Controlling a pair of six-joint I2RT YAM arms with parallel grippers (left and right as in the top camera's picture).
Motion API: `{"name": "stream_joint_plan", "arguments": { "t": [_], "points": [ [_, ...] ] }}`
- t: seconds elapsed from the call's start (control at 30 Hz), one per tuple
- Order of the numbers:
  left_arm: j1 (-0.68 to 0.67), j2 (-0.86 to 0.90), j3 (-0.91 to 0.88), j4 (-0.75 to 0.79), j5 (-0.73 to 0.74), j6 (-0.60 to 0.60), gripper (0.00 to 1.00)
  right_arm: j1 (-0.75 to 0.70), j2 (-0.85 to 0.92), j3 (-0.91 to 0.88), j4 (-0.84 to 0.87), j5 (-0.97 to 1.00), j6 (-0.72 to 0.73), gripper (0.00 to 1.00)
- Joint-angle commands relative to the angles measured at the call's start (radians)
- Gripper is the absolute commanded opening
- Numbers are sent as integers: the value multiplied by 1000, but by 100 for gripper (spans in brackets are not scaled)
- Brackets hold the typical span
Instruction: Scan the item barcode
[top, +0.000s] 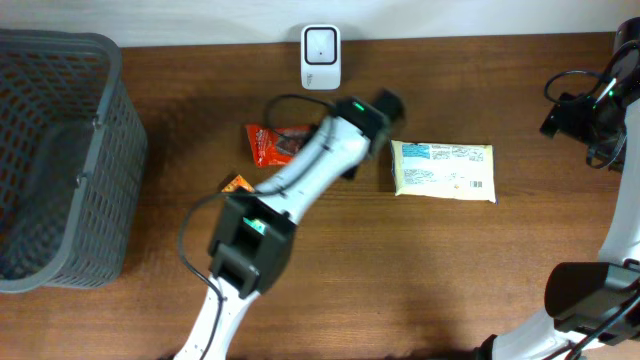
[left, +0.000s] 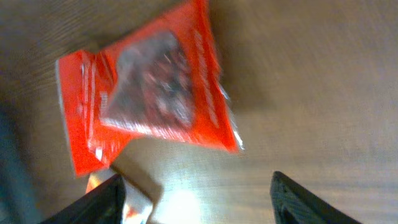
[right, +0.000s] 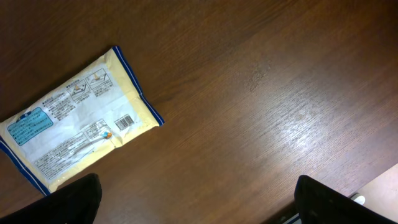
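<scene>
The red packet (top: 264, 146) is my best guess at the item to scan. It lies flat on the worktop (top: 400, 290) near the rear edge, a little left of centre and just in front-left of the white scanner (top: 321, 57), with the left arm crossing over its right end in the overhead view. In the left wrist view it sits ahead of the left gripper (left: 196, 186), beyond the fingertips and not between them, long axis slanting across the frame. That gripper's jaws are spread wide with only bare wood in the gap, so nothing is pinched. The view is blurred, and I cannot find a barcode on the face that shows. The left arm is clearly nearer, so a pick would mean bringing the jaws forward over the packet and then carrying it the short way back to the scanner. The right gripper (right: 198, 186) is also spread and empty, off toward the right edge and well apart. A small orange packet (top: 236, 184) lies just in front-left of the red one. A cream packet (top: 443, 170) lies to its right, long axis along the worktop (its barcode (right: 125, 122) faces up, so it could as well be the next item). A grey basket (top: 100, 150) stands at the left edge, out of the way.
</scene>
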Motion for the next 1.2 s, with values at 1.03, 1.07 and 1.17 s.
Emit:
{"name": "stream_joint_plan", "arguments": {
  "t": [1.03, 1.07, 1.17],
  "points": [
    [90, -2, -357, 490, -56, 318, 37, 2, 5, 6, 0, 16, -5, 98],
    [90, -2, -364, 490, -56, 318, 25, 2, 5, 6, 0, 16, -6, 99],
    [89, -3, -353, 487, -57, 318, 0, 2, 5, 6, 0, 16, -6, 98]
  ]
}}
